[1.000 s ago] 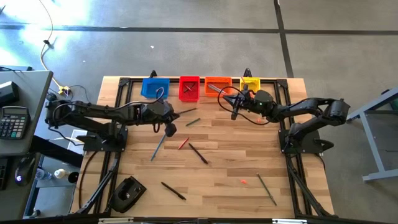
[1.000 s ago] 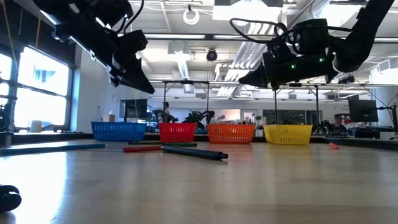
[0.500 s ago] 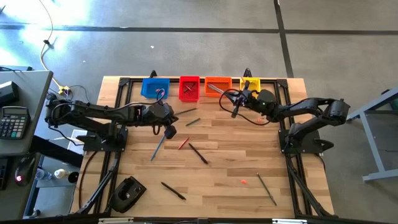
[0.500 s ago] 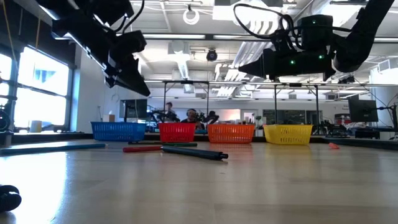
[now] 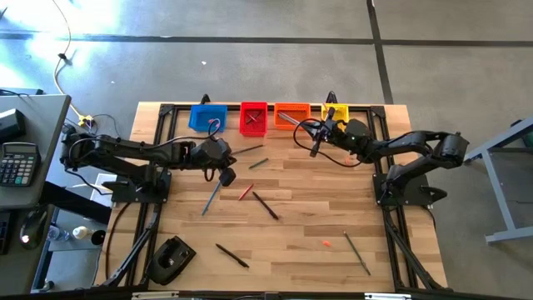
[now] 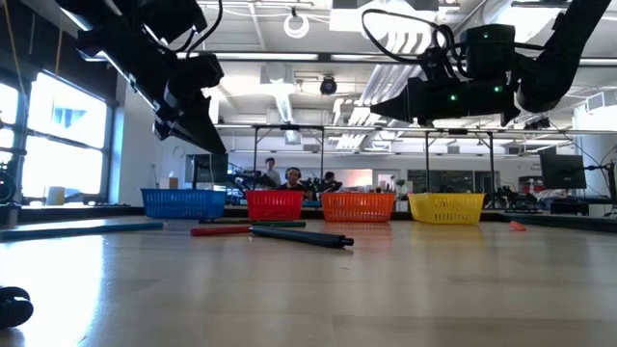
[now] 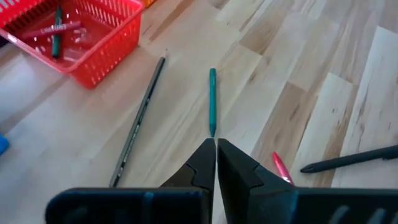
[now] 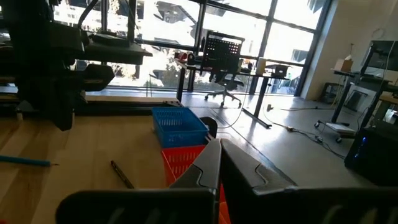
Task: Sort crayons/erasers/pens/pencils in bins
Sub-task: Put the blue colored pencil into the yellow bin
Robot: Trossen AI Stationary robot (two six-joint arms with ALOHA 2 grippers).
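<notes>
4 bins sit in a row along the table's far edge in the high view: blue bin (image 5: 207, 117), red bin (image 5: 253, 117), orange bin (image 5: 291, 113), yellow bin (image 5: 335, 112). The left gripper (image 5: 226, 173) hangs just left of centre with several loose sticks scattered around it; the right gripper (image 5: 315, 148) hovers near the orange bin. 1 tiny eraser (image 5: 326, 243) lies on the near right, well apart from both arms.

From table height, both grippers hang clear above the wood.

Past the left wrist's fingers (image 7: 205, 163), which sit pressed nearly together on nothing, a teal pencil (image 7: 212, 102) lies just ahead, its long axis pointing straight away from the tips; a dark pencil (image 7: 138, 122) lies beside it. The left arm is plainly nearer.

Right wrist: fingers (image 8: 208, 165) together, empty.
</notes>
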